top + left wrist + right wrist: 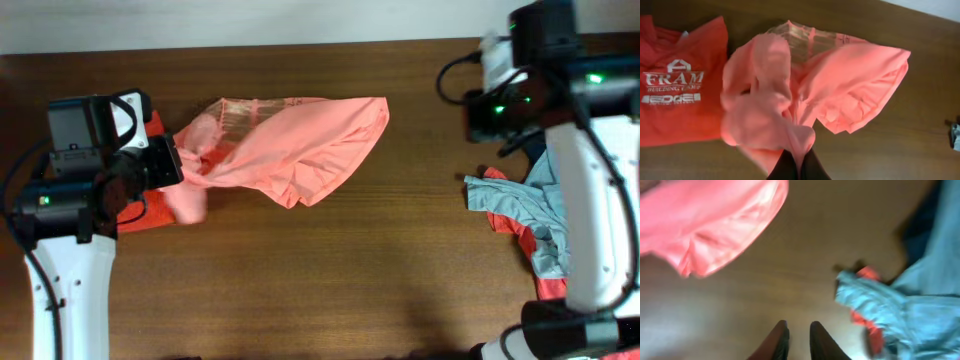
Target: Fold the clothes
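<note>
The salmon-pink T-shirt (300, 145) hangs bunched from my left gripper over the wooden table, left of centre, with its striped lettering showing through near the top. My left gripper (185, 170) is shut on a fold of its left edge, and the cloth is pinched between the fingers in the left wrist view (799, 160). The shirt takes up the middle of that view (840, 95). My right gripper (495, 108) hovers at the back right; its fingers (797, 330) are close together and hold nothing. The pink shirt's right end (705, 225) lies apart from it.
A red-orange T-shirt (135, 212) with white lettering (675, 85) lies flat under my left arm. A pile at the right edge holds a grey-teal shirt (520, 205) (900, 310) and a red one (545, 285) (867, 325). Bare table (330, 270) lies between.
</note>
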Robot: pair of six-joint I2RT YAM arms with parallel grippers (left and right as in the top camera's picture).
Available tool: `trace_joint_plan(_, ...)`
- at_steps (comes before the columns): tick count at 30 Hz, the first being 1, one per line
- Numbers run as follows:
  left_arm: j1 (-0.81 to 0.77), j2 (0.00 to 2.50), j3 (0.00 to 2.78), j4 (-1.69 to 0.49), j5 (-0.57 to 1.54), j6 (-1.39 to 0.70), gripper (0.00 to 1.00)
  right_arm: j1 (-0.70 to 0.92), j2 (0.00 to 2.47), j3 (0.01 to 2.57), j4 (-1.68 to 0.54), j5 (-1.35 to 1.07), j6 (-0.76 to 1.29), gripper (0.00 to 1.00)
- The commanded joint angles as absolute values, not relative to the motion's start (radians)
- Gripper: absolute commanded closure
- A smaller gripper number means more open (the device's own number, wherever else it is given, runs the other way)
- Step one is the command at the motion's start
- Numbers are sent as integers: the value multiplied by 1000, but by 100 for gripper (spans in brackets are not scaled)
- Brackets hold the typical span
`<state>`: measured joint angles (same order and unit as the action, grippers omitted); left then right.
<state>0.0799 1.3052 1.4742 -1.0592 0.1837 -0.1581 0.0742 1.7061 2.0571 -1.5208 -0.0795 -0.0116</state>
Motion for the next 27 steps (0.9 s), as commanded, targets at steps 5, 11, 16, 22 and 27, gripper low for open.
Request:
trace_joint_plan(5, 81, 1272, 1479, -983, 252, -162, 100, 162, 1710, 1806, -1394, -222, -56, 61)
trace_joint_plan(11, 81, 1175, 1549, -943, 372, -163, 100, 277, 1711, 1695, -1248, -228, -57, 34)
trace_joint_plan(16, 81, 1073, 1643, -934, 373, -163, 100, 370, 1722, 1643, -1124, -212, -78, 31)
trace_joint_plan(22, 81, 986, 1731, -924, 284, -163, 100, 415, 1762, 1615, -1057, -255, -62, 28)
trace_joint_plan(27, 81, 967, 1736, -930, 284, -163, 100, 450, 1810, 1613, -1076, -330, -83, 28)
